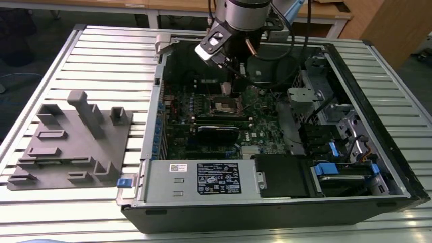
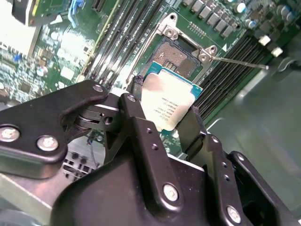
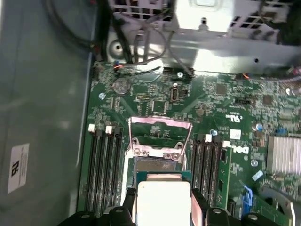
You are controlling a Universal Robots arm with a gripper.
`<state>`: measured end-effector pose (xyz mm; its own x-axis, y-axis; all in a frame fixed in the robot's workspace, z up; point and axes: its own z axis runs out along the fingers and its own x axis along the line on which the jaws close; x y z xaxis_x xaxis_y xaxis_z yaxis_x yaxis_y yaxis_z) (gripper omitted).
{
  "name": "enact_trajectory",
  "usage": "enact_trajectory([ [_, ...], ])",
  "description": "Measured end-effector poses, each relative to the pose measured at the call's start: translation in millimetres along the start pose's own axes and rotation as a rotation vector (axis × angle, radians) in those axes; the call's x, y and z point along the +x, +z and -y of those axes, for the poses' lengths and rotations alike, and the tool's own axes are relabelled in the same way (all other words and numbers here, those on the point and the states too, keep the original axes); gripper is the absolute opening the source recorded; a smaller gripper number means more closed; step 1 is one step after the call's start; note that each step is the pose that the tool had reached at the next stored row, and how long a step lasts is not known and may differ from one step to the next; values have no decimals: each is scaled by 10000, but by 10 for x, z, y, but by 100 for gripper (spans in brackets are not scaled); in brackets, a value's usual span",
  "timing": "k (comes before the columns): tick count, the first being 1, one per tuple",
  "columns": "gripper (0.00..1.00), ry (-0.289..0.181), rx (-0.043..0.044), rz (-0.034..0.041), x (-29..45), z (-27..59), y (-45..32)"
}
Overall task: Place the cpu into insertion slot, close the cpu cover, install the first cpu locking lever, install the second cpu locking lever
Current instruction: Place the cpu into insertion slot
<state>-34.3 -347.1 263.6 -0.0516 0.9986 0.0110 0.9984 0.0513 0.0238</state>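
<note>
My gripper (image 2: pixel 165 101) is shut on the cpu (image 2: pixel 170 104), a flat square chip with a pale metal top, clamped by its edges between two black fingers (image 2: pixel 136 87). In the first wrist view the cpu (image 3: pixel 162 201) hangs in the gripper (image 3: pixel 163 207) just short of the insertion slot (image 3: pixel 155 165), not seated in it. The slot (image 2: pixel 176 56) lies bare, with a dark centre and a metal rim. The cpu cover (image 3: pixel 160 121) stands swung open on the slot's far side. A thin locking lever (image 2: pixel 240 61) juts out beside the slot. In the exterior view the gripper (image 1: pixel 227 91) hovers just above the slot (image 1: pixel 226 105).
The green motherboard (image 1: pixel 263 121) lies inside an open computer case (image 1: pixel 270 197) on a slatted table (image 1: pixel 108 55). Black memory slots (image 3: pixel 103 165) flank the socket on both sides. A heatsink (image 3: pixel 283 153) sits nearby. A grey fixture block (image 1: pixel 68 147) rests at the exterior view's left.
</note>
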Motion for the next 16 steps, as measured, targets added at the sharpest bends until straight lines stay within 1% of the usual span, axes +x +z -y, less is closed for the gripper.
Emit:
enact_trajectory([
  [10, 54, 94, -2, 1, 0, 0, 1],
  [15, 54, 806, -9, 20, 0, 0, 9],
  [16, 54, 827, -9, 20, 0, 0, 9],
])
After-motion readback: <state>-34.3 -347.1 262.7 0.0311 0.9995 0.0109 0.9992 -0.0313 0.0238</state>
